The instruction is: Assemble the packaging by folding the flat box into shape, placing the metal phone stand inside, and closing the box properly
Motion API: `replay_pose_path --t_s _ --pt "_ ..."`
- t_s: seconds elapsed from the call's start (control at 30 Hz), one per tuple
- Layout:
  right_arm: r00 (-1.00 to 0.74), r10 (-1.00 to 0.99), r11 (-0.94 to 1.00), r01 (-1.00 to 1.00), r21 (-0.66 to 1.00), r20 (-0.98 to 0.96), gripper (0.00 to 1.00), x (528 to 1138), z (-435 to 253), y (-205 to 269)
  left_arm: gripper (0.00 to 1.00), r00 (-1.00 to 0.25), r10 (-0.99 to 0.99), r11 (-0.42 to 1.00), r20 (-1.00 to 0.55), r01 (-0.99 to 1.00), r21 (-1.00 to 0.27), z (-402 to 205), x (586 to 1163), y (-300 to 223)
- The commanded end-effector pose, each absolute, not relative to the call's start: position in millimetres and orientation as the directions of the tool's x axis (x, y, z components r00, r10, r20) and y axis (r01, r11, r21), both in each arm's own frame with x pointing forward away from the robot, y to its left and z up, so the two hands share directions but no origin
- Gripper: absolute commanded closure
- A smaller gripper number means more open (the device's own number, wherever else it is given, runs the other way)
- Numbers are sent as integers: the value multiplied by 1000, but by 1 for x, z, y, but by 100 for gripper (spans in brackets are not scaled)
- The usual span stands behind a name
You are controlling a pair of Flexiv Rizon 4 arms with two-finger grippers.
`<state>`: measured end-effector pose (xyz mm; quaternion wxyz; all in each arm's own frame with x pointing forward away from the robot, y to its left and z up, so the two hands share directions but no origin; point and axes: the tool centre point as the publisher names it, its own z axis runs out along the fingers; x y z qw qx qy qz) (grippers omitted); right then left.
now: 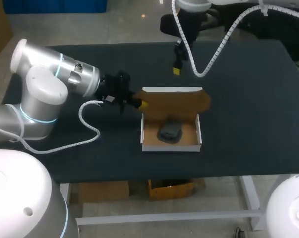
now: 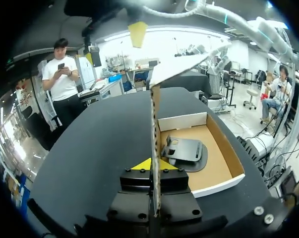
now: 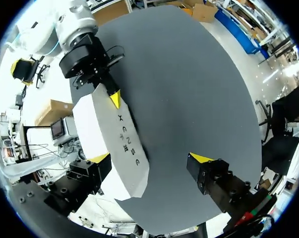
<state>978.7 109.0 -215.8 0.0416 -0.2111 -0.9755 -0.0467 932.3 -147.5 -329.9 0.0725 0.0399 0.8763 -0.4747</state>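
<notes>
Pinching the lid (image 1: 181, 101) at its 9 o'clock edge, left pincer (image 1: 141, 103) is clamped; right pincer (image 1: 177, 71), 12 o'clock, gapes empty. Cardboard judged light, bendy: hold near crease.

left arm (image 1: 50, 82): silver-white, blue rings | cable (image 1: 96, 131): white spiral | left end effector (image 2: 154, 164): black, yellow tips

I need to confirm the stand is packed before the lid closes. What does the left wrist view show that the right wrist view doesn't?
Only the left wrist view: the phone stand lying in the open box, on its brown floor. Only the right wrist view: the lid seen from its white outer face, which hides the box's inside, and the right gripper open over it. Both: the left gripper shut on the lid's edge, and the black table.
</notes>
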Motion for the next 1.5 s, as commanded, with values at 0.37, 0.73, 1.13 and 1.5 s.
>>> replay_pose_path --t_s 0.37,0.73,1.13,1.5 --pt "-721 656 724 685 83 221 0 961 -228 85 100 -932 -42 549 -360 280 -788 -335 919 -141" --pt "-606 765 609 791 62 218 0 950 -237 81 100 -897 -20 561 -442 356 -747 -339 916 -144" --pt "-606 765 609 791 62 218 0 950 -237 81 100 -872 7 551 -489 412 -726 -338 912 -147" --pt "-148 936 227 947 -228 319 0 947 -244 78 100 -851 16 549 -525 446 -707 -345 909 -147"
